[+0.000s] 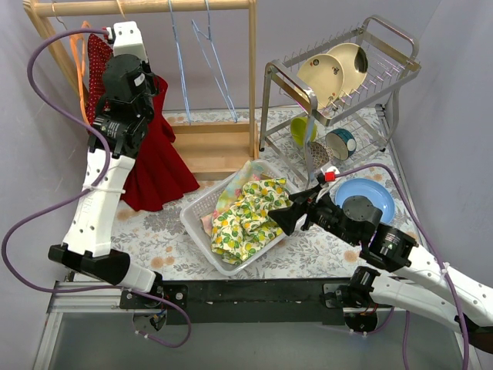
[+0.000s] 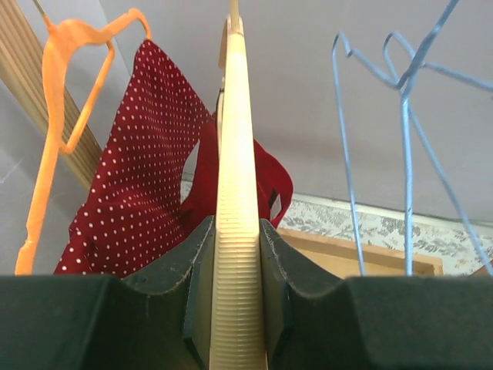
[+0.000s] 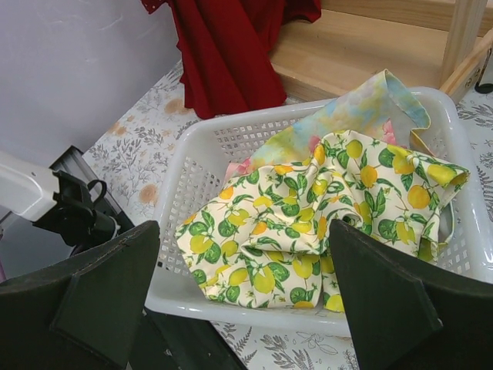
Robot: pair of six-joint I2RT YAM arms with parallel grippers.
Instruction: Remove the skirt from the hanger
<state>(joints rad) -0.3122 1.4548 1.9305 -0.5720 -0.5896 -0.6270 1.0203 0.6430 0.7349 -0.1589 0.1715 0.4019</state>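
Note:
A plain red skirt (image 1: 158,166) hangs at the left end of the wooden clothes rack (image 1: 146,6), its hem on the table. In the left wrist view it (image 2: 271,176) shows behind a cream ribbed hanger (image 2: 235,231). My left gripper (image 1: 125,37) is raised at the rail and shut on that hanger's bar (image 2: 236,254). A red polka-dot garment (image 2: 135,169) hangs beside it on an orange hanger (image 2: 58,116). My right gripper (image 1: 281,218) is open and empty, well above the right rim of the white basket (image 3: 181,289). The skirt's hem shows in the right wrist view (image 3: 231,54).
The basket (image 1: 196,206) holds a lemon-print cloth (image 1: 243,216) and a pastel cloth (image 3: 362,108). Blue wire hangers (image 1: 204,62) hang on the rail. A metal dish rack (image 1: 347,77) with plates, a mug (image 1: 340,143) and a blue plate (image 1: 370,194) are on the right.

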